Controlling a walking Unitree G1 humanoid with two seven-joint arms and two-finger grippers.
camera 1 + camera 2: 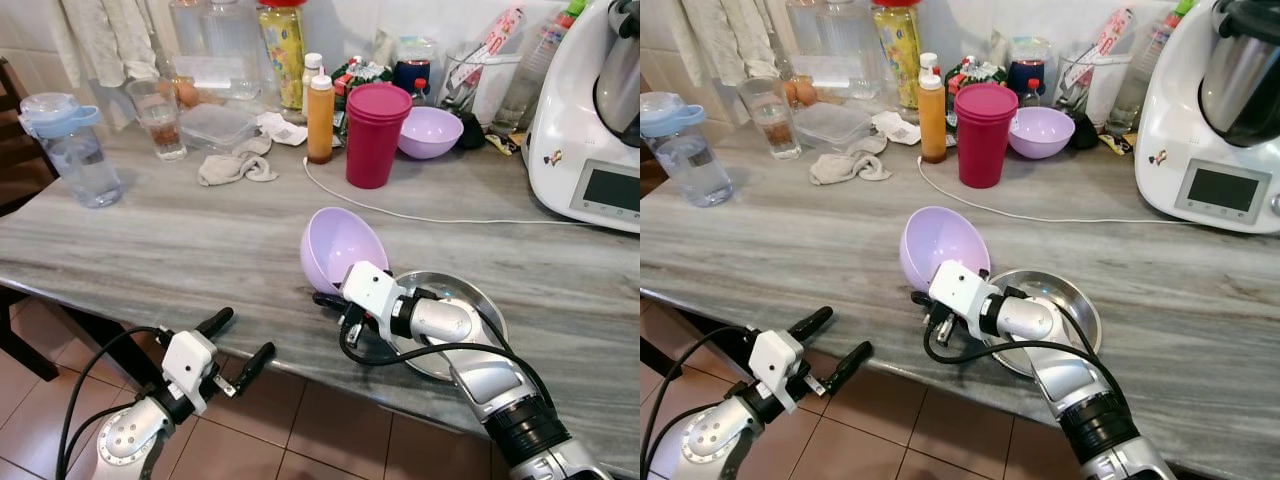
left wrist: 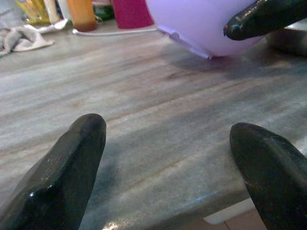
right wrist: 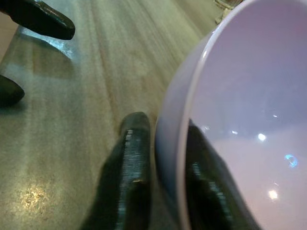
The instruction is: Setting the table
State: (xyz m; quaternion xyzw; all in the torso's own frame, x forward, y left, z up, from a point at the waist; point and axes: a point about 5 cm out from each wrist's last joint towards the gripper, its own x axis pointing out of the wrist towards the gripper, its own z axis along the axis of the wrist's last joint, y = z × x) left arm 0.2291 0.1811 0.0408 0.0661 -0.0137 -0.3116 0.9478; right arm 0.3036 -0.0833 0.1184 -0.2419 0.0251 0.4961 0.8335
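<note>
The jaws of the right gripper (image 3: 160, 167) are clamped on the rim of a lilac bowl (image 1: 340, 247), one black finger (image 3: 132, 163) against the outside wall and the other inside the bowl. The bowl is tipped up on its edge, its hollow facing the robot, on the grey streaked tabletop (image 1: 200, 240) near the front edge, just beside a shallow steel dish (image 1: 480, 305) that lies under the right forearm. The left gripper (image 1: 240, 345) is at the tabletop's front edge, its jaws spread apart and holding nothing; the wrist view has the two fingers pointing across the tabletop toward the bowl. Farther back stand a magenta cup (image 1: 376, 134), a second lilac bowl (image 1: 430, 131) touching or just beside it, an orange squeeze bottle (image 1: 320, 117), a crumpled cloth (image 1: 235, 165), a clear water jug (image 1: 75, 150) and a white kitchen machine (image 1: 590, 120). A white cable (image 1: 420, 213) runs across the tabletop between the cup and the held bowl.
</note>
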